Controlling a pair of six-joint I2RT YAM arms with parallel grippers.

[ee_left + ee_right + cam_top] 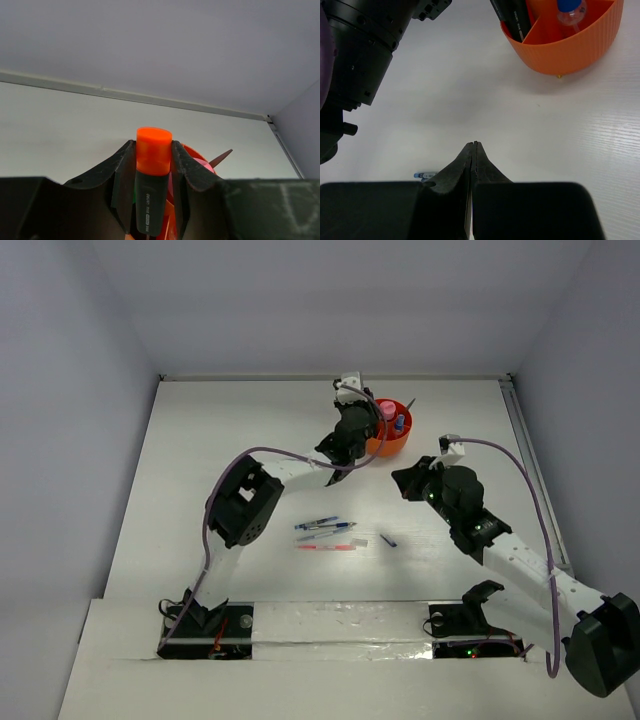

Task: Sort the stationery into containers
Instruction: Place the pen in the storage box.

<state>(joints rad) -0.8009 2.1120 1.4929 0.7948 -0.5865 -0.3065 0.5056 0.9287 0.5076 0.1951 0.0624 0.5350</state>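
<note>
My left gripper (154, 143) is shut on a black highlighter (151, 190) with an orange cap, held cap up just over the near-left rim of the orange tub (194, 151). In the top view this gripper (350, 435) is against the tub's (398, 446) left side. The tub holds a blue-capped bottle (570, 9), black highlighters (515, 17) and a pink item (204, 164). My right gripper (473, 145) is shut and empty, low over bare table in front of the tub (570, 50); it also shows in the top view (400, 477).
Three blue pens (322, 528) and a red pen (325, 547) lie mid-table, with a small white piece (360, 541) and a small blue piece (388, 539) to their right. A dark pointed tip (222, 156) sticks out of the tub. The left arm (360, 50) is left of my right gripper.
</note>
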